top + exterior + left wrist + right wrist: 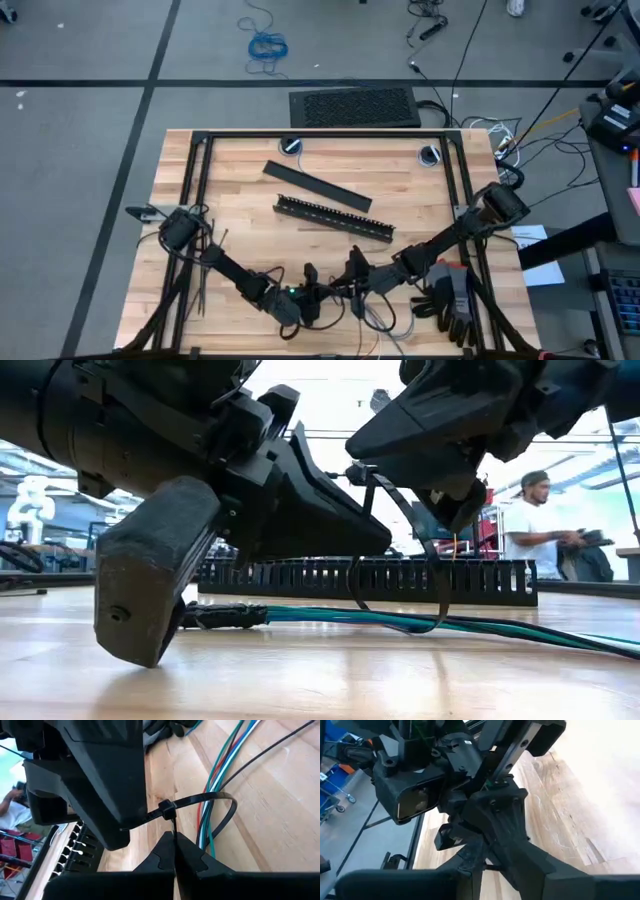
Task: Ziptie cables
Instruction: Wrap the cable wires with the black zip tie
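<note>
The left gripper (174,842) has its fingers pressed together on the thin tail of a ziptie (210,800), just below the strip's locking head. The ziptie is closed into a loose loop around the cables (220,775), which lie flat on the wooden table (280,820). The right gripper (455,500) meets the same ziptie from the other side; its fingers are apart, not clamped on the strip. The low view shows the loop hanging around the cables in front of the black slotted bar (400,580). The high view shows both arms meeting on the near side of that bar (333,217).
</note>
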`<state>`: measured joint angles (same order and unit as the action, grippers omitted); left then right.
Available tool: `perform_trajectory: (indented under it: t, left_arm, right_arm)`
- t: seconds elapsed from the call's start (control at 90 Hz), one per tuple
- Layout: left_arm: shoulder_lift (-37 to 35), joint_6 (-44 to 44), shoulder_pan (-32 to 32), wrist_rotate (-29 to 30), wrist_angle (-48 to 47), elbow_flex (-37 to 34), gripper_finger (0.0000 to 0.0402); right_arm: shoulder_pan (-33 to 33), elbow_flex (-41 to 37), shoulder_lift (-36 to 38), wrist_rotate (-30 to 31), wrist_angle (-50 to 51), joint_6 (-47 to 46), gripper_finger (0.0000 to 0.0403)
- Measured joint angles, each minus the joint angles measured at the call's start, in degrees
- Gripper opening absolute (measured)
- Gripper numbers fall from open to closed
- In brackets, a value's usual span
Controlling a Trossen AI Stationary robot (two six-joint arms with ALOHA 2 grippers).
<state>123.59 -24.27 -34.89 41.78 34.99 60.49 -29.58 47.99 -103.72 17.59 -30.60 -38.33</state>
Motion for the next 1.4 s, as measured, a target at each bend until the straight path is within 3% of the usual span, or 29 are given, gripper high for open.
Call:
perform_trajectory:
  t: [0.244,0.522,0.678,0.889,1.178,1.278,1.4]
  left_arm:
    - [0.04,0.12,0.20,0.17,1.56,0.04,0.0000]
    - [0.04,0.15,0.23,0.23,1.65,0.07,0.0000]
    - [0.04,0.19,0.26,0.26,1.67,0.07,0.0000]
    - [0.04,1.35,0.46,-3.06,1.25,0.05,0.0000]
    - [-0.04,2.03,0.37,-5.33,-2.91,0.13,0.0000]
    - [-0.03,6.44,0.37,-4.73,-3.04,0.11,0.0000]
    - [0.20,19.78,0.52,1.62,-3.39,0.04,0.0000]
  right_arm:
    - [-0.02,0.00,0.00,-1.25,0.52,-0.65,0.0078]
    - [0.05,0.03,0.00,-3.41,0.65,0.21,0.0009]
    - [0.28,0.04,0.00,-4.00,0.47,2.03,0.0001]
    - [0.23,0.01,0.00,5.55,-0.16,5.65,0.0000]
    - [0.66,-0.02,1.27,10.07,-4.39,10.01,0.0000]
    - [0.68,-0.02,1.64,10.95,-4.41,10.27,0.0000]
    - [-0.19,0.00,1.68,11.62,-3.26,9.14,0.0000]
